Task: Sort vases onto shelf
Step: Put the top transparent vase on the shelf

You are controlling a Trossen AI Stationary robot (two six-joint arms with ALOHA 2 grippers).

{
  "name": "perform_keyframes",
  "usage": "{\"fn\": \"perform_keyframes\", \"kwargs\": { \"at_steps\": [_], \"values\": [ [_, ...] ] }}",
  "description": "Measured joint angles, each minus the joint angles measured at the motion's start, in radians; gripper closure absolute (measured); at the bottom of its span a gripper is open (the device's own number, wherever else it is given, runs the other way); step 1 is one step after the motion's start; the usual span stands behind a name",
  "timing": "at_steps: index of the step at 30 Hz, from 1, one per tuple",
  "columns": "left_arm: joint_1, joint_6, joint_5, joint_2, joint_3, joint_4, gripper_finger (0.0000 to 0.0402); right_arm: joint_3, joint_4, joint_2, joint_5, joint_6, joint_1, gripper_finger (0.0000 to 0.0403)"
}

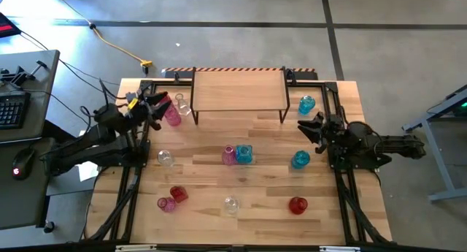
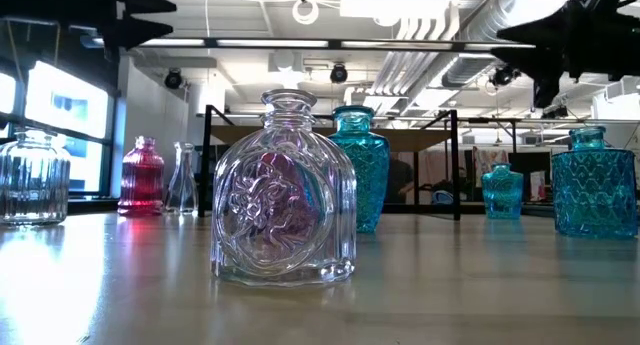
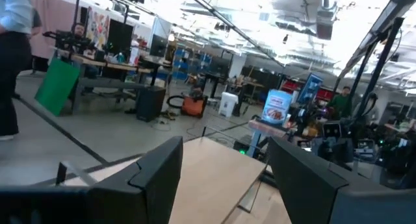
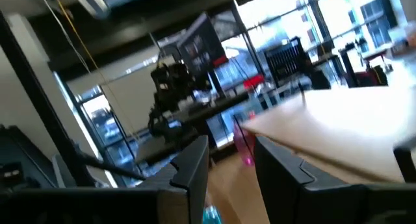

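Several small glass vases stand upright on their bases on the slatted table: pink (image 1: 173, 115) and clear (image 1: 181, 102) at the far left, pink (image 1: 229, 155) and blue (image 1: 244, 154) in the middle, blue ones (image 1: 300, 159) (image 1: 306, 104) at the right, and red, pink and clear ones along the near side. The shelf (image 1: 238, 91) stands at the far middle with a bare top. My left gripper (image 1: 157, 106) hangs open, raised beside the far-left pink vase. My right gripper (image 1: 310, 128) is open between the two right blue vases. Both wrist views show nothing between the fingers (image 3: 224, 178) (image 4: 231, 165).
In the low view a clear embossed vase (image 2: 285, 195) stands nearest, with a blue one (image 2: 358, 165) behind it. Black frame rails run along the table's left and right sides (image 1: 131, 186) (image 1: 350, 193). A desk with a keyboard (image 1: 11, 109) stands off the table's left.
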State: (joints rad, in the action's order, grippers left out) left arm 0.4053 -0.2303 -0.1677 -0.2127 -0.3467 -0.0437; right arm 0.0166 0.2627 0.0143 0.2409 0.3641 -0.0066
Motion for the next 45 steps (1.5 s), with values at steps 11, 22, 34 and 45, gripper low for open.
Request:
{"fn": "perform_keyframes", "kwargs": {
  "at_steps": [11, 22, 34, 45],
  "values": [
    [0.0, 0.051, -0.008, -0.219, -0.176, 0.013, 0.0183, 0.04, 0.119, 0.001, 0.057, -0.149, 0.0, 0.0293],
    [0.0, 0.052, -0.008, -0.328, -0.291, 0.023, 0.0183, 0.271, 0.03, 0.043, 0.072, -0.368, 0.0, 0.0293],
    [0.064, 0.124, -0.007, -0.42, -0.467, 0.168, 0.0183, 0.577, -0.101, 0.334, 0.276, -0.44, 0.0, 0.0293],
    [0.196, 0.127, -0.007, -0.555, -0.612, 0.444, 0.0183, 0.77, -0.279, 0.508, 0.395, -0.399, 0.0, 0.0293]
  ]
}}
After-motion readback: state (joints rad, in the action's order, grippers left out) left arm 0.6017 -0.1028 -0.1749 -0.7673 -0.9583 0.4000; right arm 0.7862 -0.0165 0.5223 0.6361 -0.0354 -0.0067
